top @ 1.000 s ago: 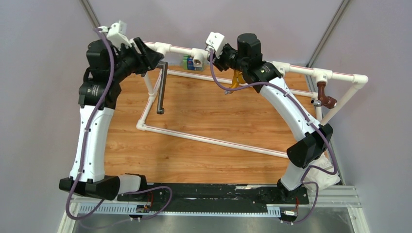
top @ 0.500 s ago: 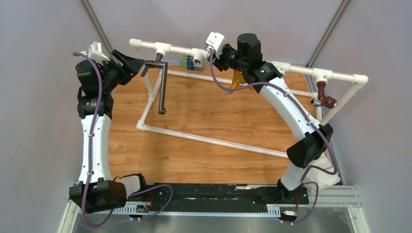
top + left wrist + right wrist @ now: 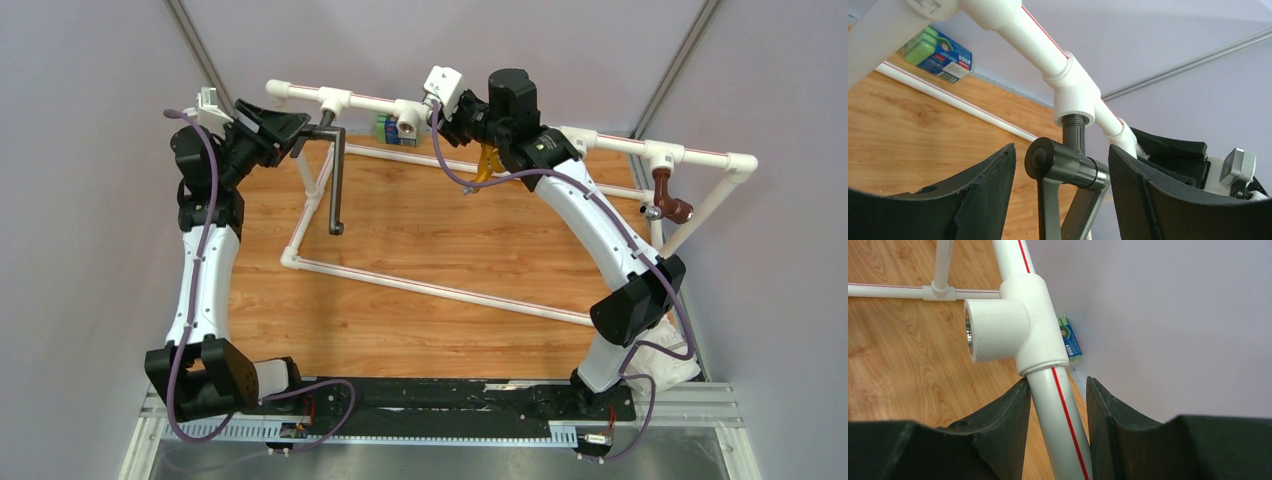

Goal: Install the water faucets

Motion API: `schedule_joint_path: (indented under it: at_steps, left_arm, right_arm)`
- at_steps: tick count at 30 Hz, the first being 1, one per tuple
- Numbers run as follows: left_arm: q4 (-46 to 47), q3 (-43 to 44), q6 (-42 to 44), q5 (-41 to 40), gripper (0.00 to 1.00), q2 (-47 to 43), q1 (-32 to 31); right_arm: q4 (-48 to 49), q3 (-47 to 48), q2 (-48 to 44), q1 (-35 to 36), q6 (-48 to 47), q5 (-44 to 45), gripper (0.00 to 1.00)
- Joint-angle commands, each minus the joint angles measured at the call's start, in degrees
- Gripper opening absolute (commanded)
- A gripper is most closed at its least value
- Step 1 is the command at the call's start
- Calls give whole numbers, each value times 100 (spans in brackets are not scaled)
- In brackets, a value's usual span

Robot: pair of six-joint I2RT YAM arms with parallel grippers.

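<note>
Now our left gripper (image 3: 1060,154) stands released, jaws spread either side of the cross-bar of the dark faucet (image 3: 1070,169), while our right gripper (image 3: 1057,390) clamps the white pipe (image 3: 1061,435).

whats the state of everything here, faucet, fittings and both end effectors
dark faucet: threaded into the left tee, hanging down, not gripped
left end effector: open, straddling the faucet, not touching it
right end effector: shut on the white pipe
middle tee: socket empty
brown tap: mounted in the right tee
</note>
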Motion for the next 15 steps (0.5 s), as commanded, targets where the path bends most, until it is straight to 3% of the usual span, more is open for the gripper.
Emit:
schedule_joint_path:
  at_steps: [1, 6, 15]
  left_arm:
    - [582, -87, -417, 255, 73, 80, 24]
    - [758, -219, -558, 316, 72, 133, 7]
    - [1259, -228, -760, 422, 54, 212, -186]
  right_arm:
    - [-673, -266, 245, 266, 680, -538, 0]
    - [-673, -257, 254, 266, 680, -538, 0]
    - [-673, -239, 280, 275, 698, -564, 0]
